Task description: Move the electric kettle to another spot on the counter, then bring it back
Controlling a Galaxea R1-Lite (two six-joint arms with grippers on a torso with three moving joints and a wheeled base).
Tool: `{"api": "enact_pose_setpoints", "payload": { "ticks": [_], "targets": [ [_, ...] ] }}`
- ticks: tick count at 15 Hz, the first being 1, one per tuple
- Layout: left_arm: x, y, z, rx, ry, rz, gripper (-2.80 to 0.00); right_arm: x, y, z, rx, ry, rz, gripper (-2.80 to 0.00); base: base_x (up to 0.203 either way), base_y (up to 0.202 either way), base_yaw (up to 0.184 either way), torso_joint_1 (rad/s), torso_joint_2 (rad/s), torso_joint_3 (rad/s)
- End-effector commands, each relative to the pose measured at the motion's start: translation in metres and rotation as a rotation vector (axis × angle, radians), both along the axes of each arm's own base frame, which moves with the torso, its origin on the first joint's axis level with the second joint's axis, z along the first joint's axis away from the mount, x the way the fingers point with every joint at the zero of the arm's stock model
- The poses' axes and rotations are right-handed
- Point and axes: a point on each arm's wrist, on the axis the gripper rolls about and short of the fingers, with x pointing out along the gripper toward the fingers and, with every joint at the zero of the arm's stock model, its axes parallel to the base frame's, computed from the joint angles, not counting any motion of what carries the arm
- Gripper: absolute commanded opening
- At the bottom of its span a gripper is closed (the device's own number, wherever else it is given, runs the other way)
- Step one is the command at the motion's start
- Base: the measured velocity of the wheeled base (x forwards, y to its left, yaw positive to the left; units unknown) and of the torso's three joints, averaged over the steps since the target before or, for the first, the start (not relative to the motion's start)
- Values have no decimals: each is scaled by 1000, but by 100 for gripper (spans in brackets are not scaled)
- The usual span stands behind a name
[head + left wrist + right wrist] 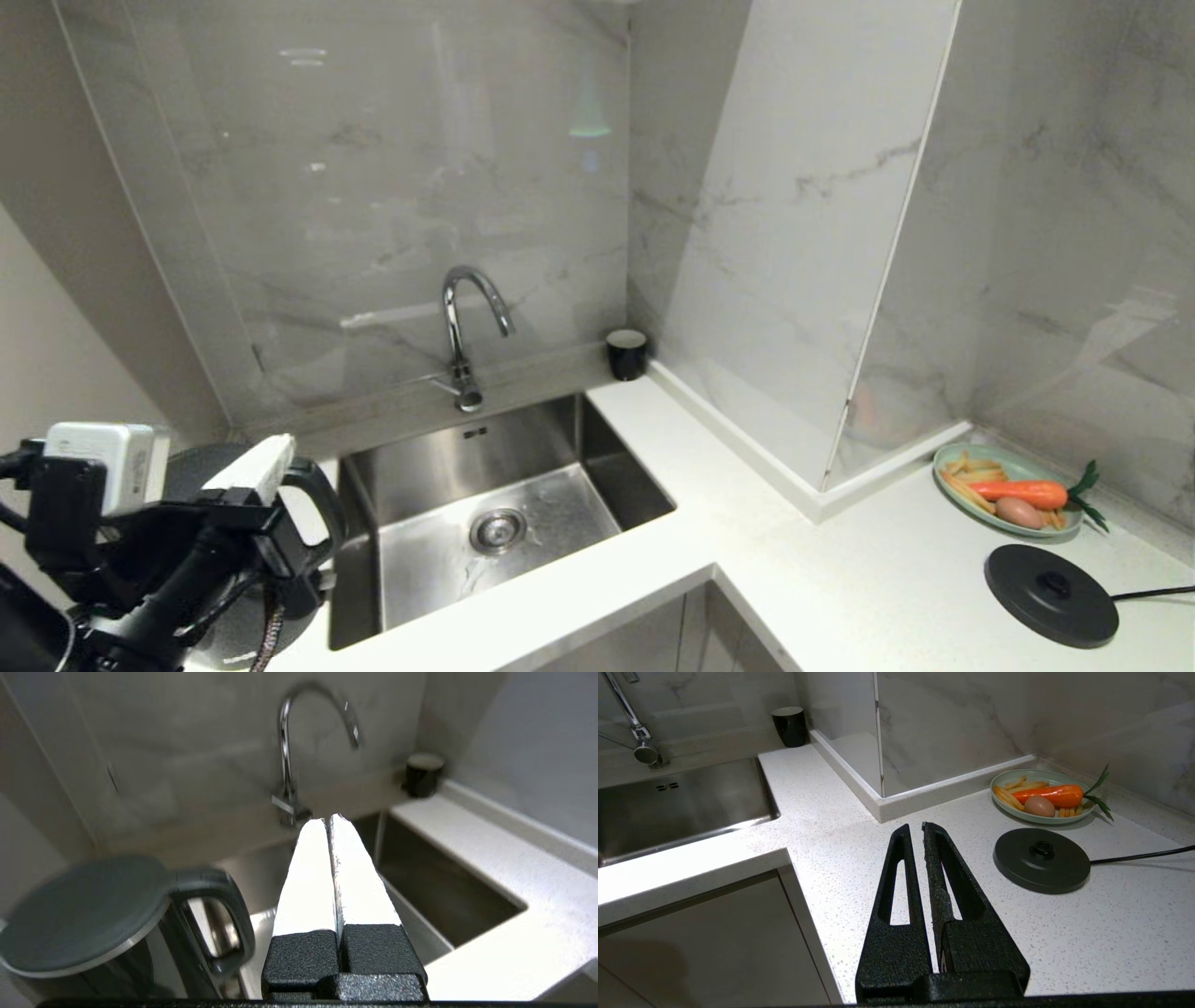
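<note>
**Black kettle parked left of the sink**

Black kettle [88,919] is sitting on the counter [747,560] left of the sink [495,504]. Left gripper [332,820] is hovering just beside its handle [224,914], jaws pressed together, holding nothing. Right gripper [916,828], closed too, is hanging near the base disc [1041,861].

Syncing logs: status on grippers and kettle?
Left gripper shut, empty, beside kettle handle. Right gripper shut, parked over counter. Kettle left of sink, off its base.
</note>
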Motion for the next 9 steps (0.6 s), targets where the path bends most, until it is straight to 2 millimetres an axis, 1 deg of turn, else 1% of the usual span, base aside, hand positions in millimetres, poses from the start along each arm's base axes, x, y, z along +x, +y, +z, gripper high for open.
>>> {"api": "enact_pose_setpoints", "payload": {
  "ticks": [1, 4, 6, 8, 9],
  "targets": [
    [-28, 12, 26, -6, -148, 13, -280, 0, 0, 0, -1, 0, 1, -280, 0, 0, 0, 0, 0, 0],
    [-47, 29, 38, 32, -169, 136, -280, 0, 0, 0, 0, 0, 1, -280, 0, 0, 0, 0, 0, 0],
    [-65, 45, 54, 37, -204, 228, -280, 0, 0, 0, 0, 0, 1, -280, 0, 0, 0, 0, 0, 0],
    [-96, 59, 70, 46, -225, 307, -280, 0, 0, 0, 0, 0, 1, -280, 0, 0, 0, 0, 0, 0],
    [-113, 65, 75, 58, -209, 343, -280, 0, 0, 0, 0, 0, 1, -280, 0, 0, 0, 0, 0, 0]
  ]
}}
